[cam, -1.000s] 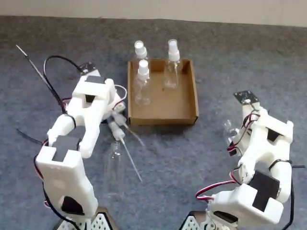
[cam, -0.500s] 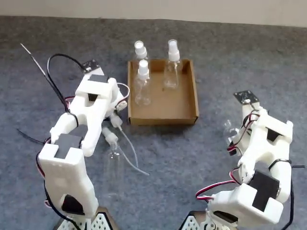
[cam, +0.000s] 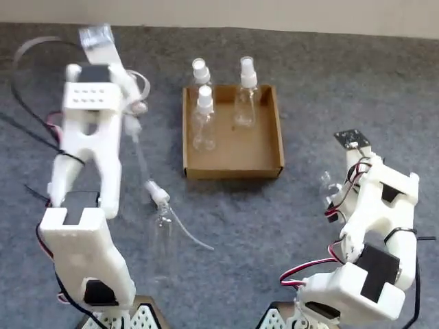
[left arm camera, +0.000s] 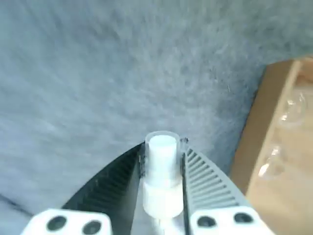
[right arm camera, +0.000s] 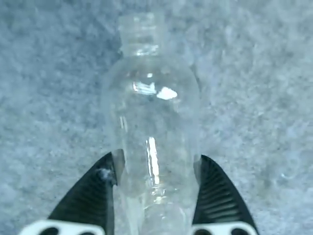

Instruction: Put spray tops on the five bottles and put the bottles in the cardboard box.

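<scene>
The left gripper (left arm camera: 162, 147) has swung from the box's (cam: 233, 171) 8 o'clock to its 9 o'clock, clenched on a spray top (left arm camera: 161, 169), apart from the box wall. The right gripper (right arm camera: 155, 164) grasps an uncapped bottle (right arm camera: 154, 112) at 4 o'clock.

Setting: robotics test bench, lab or hobby workshop type. Evidence: grey felt-like surface (cam: 343, 89) set against a plain pale wall (cam: 309, 14); white plastic left arm (cam: 86, 157) and right arm (cam: 374, 226); exposed servo wires (cam: 302, 276); perforated base plates (cam: 140, 317) at the near edge.
</scene>
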Motion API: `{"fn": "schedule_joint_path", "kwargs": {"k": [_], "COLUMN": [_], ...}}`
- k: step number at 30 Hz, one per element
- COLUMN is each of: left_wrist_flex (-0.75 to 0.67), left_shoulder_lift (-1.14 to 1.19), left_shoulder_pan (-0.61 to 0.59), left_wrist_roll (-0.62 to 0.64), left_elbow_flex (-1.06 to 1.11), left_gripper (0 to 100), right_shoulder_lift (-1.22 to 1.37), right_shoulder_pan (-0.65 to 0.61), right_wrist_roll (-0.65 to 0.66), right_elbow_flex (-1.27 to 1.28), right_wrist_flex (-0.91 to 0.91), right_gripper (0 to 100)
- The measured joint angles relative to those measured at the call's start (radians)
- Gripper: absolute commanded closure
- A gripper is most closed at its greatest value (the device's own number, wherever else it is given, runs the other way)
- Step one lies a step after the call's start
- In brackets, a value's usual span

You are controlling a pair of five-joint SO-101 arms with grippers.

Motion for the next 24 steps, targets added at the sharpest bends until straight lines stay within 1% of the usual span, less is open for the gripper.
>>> {"fn": "schedule_joint_path", "kwargs": {"k": [4, 5, 7, 10, 14, 17, 19, 21, 24], "left_wrist_flex": [0.232, 0.279, 0.318, 0.330, 0.330, 0.328, 0.293, 0.235, 0.155], "left_shoulder_lift": [0.000, -0.002, -0.002, 0.008, 0.008, 0.009, 0.009, 0.009, 0.009], "left_shoulder_pan": [-0.063, -0.083, -0.127, -0.176, -0.183, -0.160, -0.135, -0.107, -0.058], "left_wrist_roll": [-0.313, -0.370, -0.457, -0.575, -0.747, -0.812, -0.819, -0.824, -0.793], "left_elbow_flex": [-0.267, -0.311, -0.350, -0.342, -0.166, 0.000, 0.098, 0.180, 0.276], "left_gripper": [100, 100, 100, 100, 100, 100, 100, 100, 100], "right_shoulder_lift": [0.000, 0.000, 0.000, 0.000, 0.000, 0.000, 0.000, 0.000, 0.000], "right_shoulder_pan": [0.028, 0.038, 0.063, 0.100, 0.118, 0.118, 0.118, 0.120, 0.121], "right_wrist_roll": [0.000, 0.000, 0.000, 0.000, 0.000, 0.000, -0.005, -0.043, -0.091], "right_elbow_flex": [0.000, 0.000, 0.000, 0.000, 0.000, 0.000, 0.000, 0.000, 0.000], "right_wrist_flex": [0.000, 0.000, 0.000, 0.000, 0.000, 0.000, -0.002, -0.005, -0.005], "right_gripper": [95.7, 95.7, 95.7, 95.7, 95.7, 95.7, 95.7, 95.7, 95.7]}}
